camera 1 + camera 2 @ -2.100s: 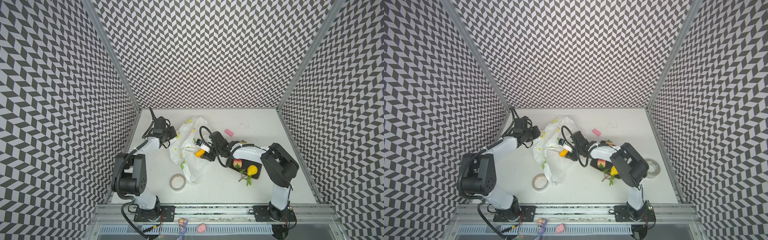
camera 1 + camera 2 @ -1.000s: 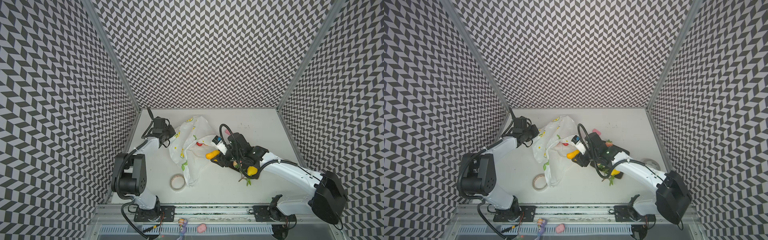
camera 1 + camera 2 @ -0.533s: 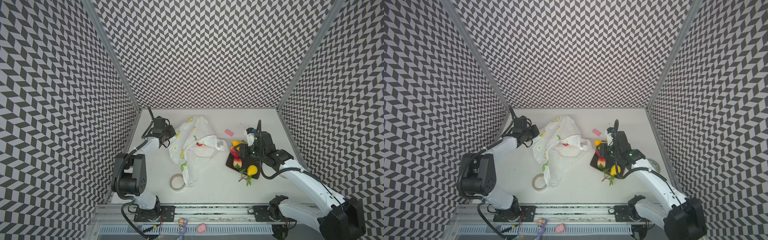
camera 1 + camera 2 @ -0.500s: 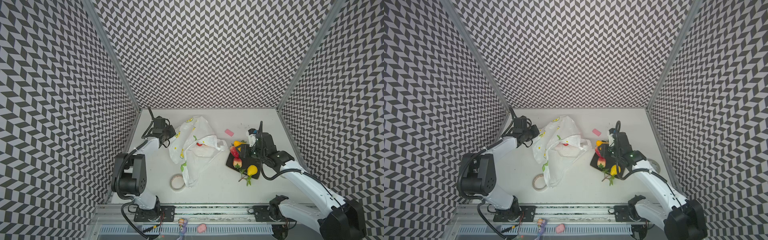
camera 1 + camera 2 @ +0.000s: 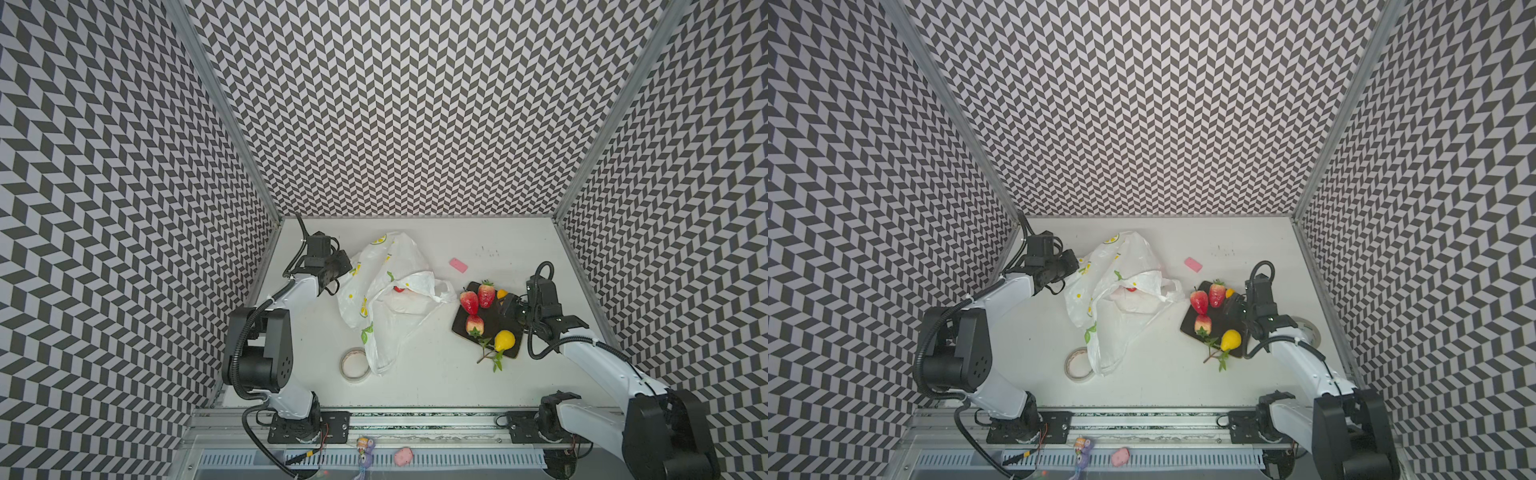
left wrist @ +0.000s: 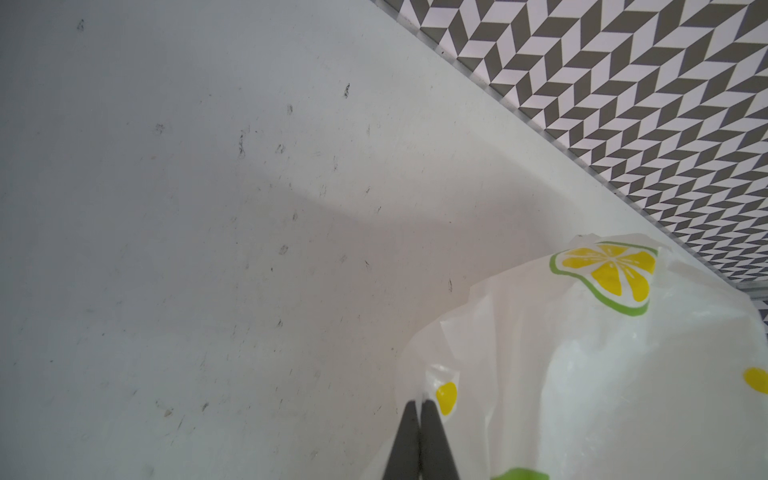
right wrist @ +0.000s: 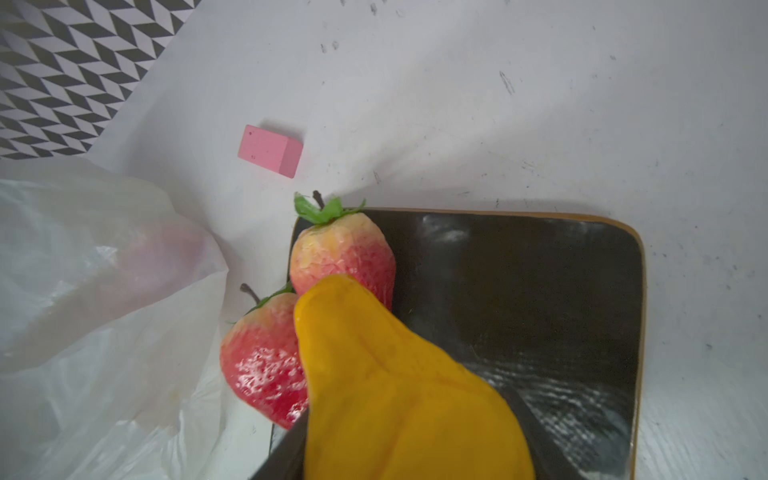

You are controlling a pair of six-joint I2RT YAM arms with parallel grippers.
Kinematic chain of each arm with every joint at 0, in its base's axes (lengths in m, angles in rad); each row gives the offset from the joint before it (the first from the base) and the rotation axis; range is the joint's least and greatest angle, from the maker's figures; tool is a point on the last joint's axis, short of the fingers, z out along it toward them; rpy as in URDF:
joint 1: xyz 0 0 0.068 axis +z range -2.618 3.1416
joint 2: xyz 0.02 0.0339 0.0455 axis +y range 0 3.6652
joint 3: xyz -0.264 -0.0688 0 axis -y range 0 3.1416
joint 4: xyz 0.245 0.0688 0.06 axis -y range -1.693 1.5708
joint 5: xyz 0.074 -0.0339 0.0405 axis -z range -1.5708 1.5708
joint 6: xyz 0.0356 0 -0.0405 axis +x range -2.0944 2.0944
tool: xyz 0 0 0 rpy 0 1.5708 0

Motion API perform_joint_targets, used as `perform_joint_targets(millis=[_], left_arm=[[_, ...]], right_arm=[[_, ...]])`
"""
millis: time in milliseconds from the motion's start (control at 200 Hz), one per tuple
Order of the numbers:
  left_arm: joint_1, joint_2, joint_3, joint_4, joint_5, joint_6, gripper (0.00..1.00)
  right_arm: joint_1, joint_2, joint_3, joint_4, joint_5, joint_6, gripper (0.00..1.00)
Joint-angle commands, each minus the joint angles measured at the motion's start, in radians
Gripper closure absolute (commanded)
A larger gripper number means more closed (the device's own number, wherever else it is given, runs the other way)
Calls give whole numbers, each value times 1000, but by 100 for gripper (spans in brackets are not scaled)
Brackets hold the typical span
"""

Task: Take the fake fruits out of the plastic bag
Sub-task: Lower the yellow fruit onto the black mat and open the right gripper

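Placement: your right gripper [image 5: 510,306] grips the orange-yellow fruit [image 7: 395,374] over the dark tray [image 7: 540,291] — lower it clear of the strawberries [image 7: 343,253], then release; left gripper [image 6: 419,415] pinches the plastic bag [image 6: 582,374].

The plastic bag [image 5: 386,291] is spread left of the tray [image 5: 491,326], on which strawberries [image 5: 468,302] and a pear [image 5: 504,340] are laid; a tape roll [image 5: 344,368] is set before the bag.
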Motion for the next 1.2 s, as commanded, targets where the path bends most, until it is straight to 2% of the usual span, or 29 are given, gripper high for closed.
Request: perform_joint_targets(millis=[0, 135, 446, 521, 711, 946, 1061, 1197], left_arm=[[-9, -26, 8, 6, 6, 8, 100], [-10, -28, 8, 0, 4, 7, 100], [-20, -39, 8, -15, -13, 3, 100], [-20, -40, 7, -17, -17, 1, 100], [-23, -41, 7, -21, -25, -3, 100], [-24, -37, 8, -25, -34, -6, 100], [-24, -37, 9, -24, -39, -5, 100], [-24, -35, 11, -23, -39, -6, 100]], right_arm=[[-22, 49, -4, 150, -1, 74, 63], [-56, 128, 9, 190, -67, 111, 63], [-78, 229, 4, 293, -96, 145, 60], [-80, 246, 5, 300, -101, 146, 56], [-85, 248, -1, 294, -93, 153, 37], [-87, 171, 6, 221, -44, 151, 19], [-88, 111, -2, 180, -19, 160, 13], [-89, 23, -23, 146, -8, 178, 12]])
